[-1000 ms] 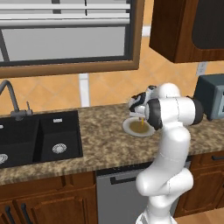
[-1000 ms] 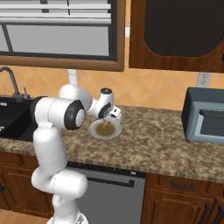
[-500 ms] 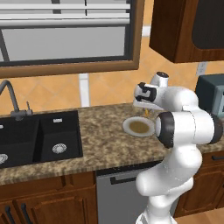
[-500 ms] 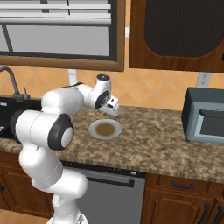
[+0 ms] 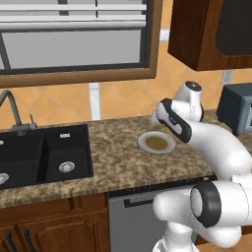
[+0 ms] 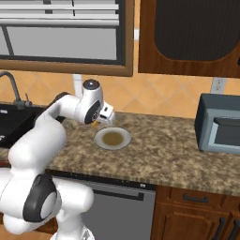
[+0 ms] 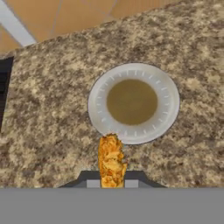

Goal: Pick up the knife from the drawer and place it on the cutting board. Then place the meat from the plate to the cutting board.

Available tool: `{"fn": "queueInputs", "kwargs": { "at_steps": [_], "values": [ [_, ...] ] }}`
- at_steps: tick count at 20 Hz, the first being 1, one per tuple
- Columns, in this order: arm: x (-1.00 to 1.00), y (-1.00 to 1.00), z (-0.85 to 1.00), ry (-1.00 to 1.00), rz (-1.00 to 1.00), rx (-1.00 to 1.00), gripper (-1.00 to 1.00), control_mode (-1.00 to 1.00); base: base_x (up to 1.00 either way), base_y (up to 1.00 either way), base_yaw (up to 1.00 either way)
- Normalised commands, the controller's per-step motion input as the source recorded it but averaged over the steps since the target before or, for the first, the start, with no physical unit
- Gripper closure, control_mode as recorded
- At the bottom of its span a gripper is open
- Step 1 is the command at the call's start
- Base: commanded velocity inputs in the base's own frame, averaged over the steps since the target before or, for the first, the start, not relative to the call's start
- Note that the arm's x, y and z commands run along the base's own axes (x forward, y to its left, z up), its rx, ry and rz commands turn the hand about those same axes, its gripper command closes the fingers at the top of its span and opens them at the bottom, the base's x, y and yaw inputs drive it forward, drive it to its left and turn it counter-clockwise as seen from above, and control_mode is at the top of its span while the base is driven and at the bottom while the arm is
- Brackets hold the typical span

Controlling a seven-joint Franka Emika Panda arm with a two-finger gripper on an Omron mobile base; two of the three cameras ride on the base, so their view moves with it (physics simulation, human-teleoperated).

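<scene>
Left base view: plate [image 5: 156, 142] lying flat on the speckled granite counter [image 5: 108, 162], a little right of centre, black sink [image 5: 42, 157] well apart at its 9 o'clock, dark microwave [image 5: 235, 108] at its 3 o'clock by the frame edge; white arm bent over the counter, wrist ending just past the plate's 1 o'clock rim, fingers hidden behind the wrist body. Right base view: same plate [image 6: 112, 138] near centre, gripper [image 6: 95, 123] hanging above the counter at the plate's 10 o'clock, a sliver of orange showing at its tip; microwave [image 6: 219, 123] far off at 3 o'clock, dishwasher front [image 6: 117, 211] under the counter at 6 o'clock. Hand view: plate [image 7: 168, 103] bare, seen from above; meat [image 7: 111, 159] pinched between the finger tips [image 7: 92, 183], sticking up from them toward 12 o'clock, its far end overlapping the plate's 7 o'clock rim, lifted clear of the counter.
</scene>
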Motion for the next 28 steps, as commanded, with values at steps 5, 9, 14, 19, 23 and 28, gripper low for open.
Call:
{"fn": "queueInputs", "kwargs": {
  "at_steps": [5, 9, 14, 19, 23, 28],
  "values": [
    [-0.92, 0.13, 0.66, -0.12, 0.00, 0.00, 1.00, -1.00, 0.00, 0.00, 0.00],
    [-0.83, 0.01, 0.67, -0.07, 0.00, 0.00, 1.00, -1.00, 0.00, 0.00, 0.00],
    [-0.70, 0.03, 0.59, -0.07, 0.00, 0.00, 1.00, -1.00, 0.00, 0.00, 0.00],
    [-0.37, 0.05, 0.15, -0.02, 0.00, 0.00, 1.00, -1.00, 0.00, 0.00, 0.00],
    [0.00, 0.00, 0.00, 0.00, 0.00, 0.00, 1.00, 1.00, -0.19, 0.26, 0.00],
    [0.00, 0.00, 0.00, 0.00, 0.00, 0.00, 1.00, 1.00, -0.25, 0.46, 0.00]
  ]
}}
